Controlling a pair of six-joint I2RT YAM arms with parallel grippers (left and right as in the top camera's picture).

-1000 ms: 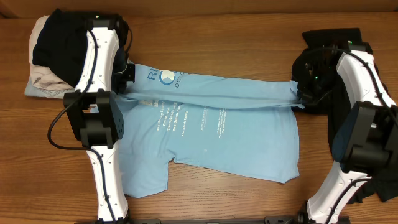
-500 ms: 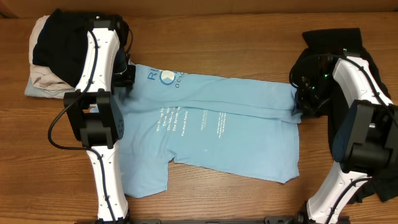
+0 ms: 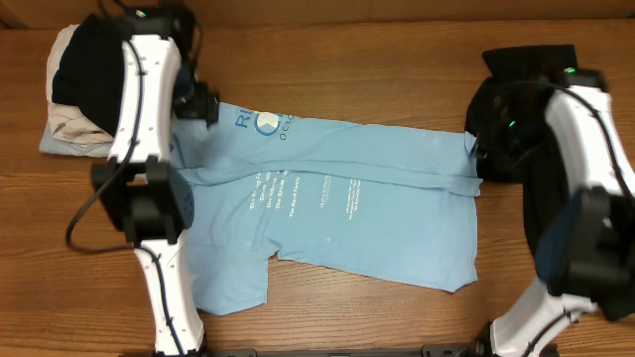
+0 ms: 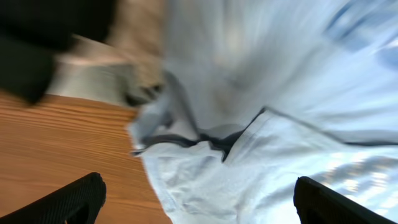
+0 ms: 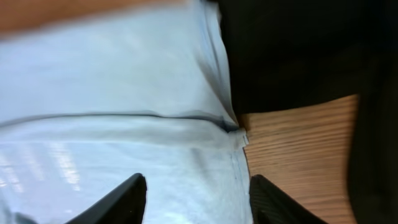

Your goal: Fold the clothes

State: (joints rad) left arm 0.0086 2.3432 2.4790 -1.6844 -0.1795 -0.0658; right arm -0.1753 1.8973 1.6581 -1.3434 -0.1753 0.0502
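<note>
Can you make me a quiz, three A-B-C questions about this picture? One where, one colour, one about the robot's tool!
1. Where is the clothes pile? A by the left arm B by the right arm C in a basket
2. What colour is the T-shirt? A red B light blue C green
3. The right tool is: A open B shut on the T-shirt C shut on a sock
Answers: 1 A, it lies beside that arm; 2 B, its cloth is pale blue; 3 A, fingers apart, nothing between.
</note>
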